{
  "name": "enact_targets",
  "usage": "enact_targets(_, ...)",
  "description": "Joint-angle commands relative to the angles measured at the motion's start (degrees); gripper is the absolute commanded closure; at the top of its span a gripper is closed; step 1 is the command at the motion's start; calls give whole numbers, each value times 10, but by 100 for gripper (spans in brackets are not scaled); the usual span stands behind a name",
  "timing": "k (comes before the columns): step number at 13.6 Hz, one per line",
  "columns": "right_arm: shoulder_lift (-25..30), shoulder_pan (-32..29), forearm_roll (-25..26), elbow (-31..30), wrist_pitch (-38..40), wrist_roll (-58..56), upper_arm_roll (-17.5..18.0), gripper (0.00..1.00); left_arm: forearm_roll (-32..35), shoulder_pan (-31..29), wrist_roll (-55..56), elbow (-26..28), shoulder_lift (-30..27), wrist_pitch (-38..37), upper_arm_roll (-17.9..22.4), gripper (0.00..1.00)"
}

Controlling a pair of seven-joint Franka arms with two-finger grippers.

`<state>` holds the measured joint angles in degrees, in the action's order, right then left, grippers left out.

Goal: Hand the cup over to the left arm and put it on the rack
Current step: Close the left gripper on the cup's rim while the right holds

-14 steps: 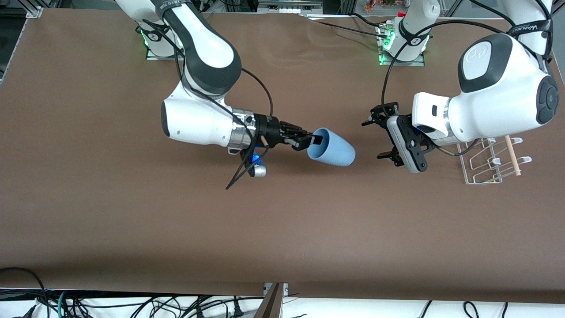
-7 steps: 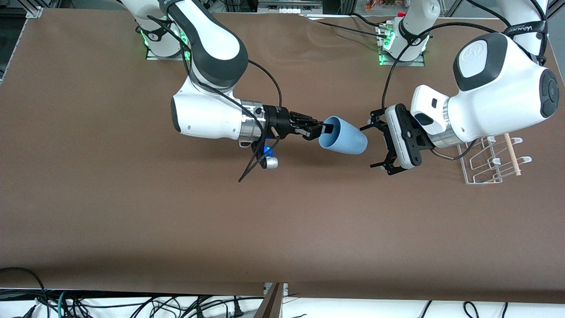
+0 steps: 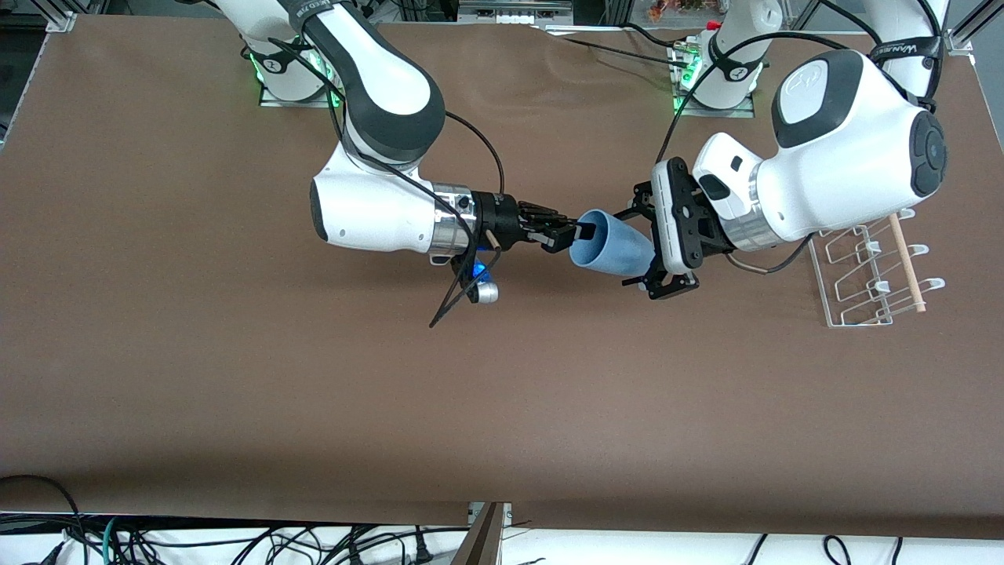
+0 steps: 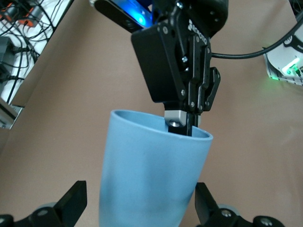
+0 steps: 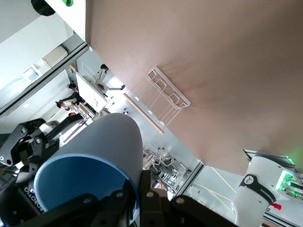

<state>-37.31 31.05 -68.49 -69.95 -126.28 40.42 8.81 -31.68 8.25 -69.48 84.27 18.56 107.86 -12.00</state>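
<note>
We see a wide table covered in a plain brown sheet (image 3: 235,377), slightly rippled between the two arm bases. Directly on it stands one loose item — a small white wire rack with hooked prongs and a light wooden dowel across its top (image 3: 871,275), toward the left arm's end. The two white arm bases (image 3: 282,67) (image 3: 718,78) are mounted along the edge farthest from the front camera — each lit green.
</note>
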Motion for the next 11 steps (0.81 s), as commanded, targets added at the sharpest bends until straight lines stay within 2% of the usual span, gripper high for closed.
enact_targets(1, -14, 0, -12, 28, 10, 2, 5, 100, -14, 0, -52, -5, 17, 9, 1, 0)
enact_targets(3, -14, 0, -12, 28, 10, 2, 5, 100, -15, -3, -77, -5, 23, 9, 1, 4)
enact_targets(4, -14, 0, -12, 28, 10, 2, 5, 100, -15, -3, -86, -5, 23, 9, 1, 14)
enact_targets(5, -14, 0, -12, 28, 10, 2, 5, 100, -15, -3, -87, -6, 22, 8, 1, 46)
enact_targets(7, -14, -1, -12, 28, 10, 2, 5, 100, -20, -4, -87, -6, 22, 8, 1, 82)
enact_targets(8, -14, -1, -12, 28, 10, 3, 5, 100, -21, -4, -87, -6, 22, 8, 1, 90)
enact_targets(11, -14, -1, -12, 28, 9, 3, 5, 100, -28, -5, -84, -7, 22, 7, 1, 92)
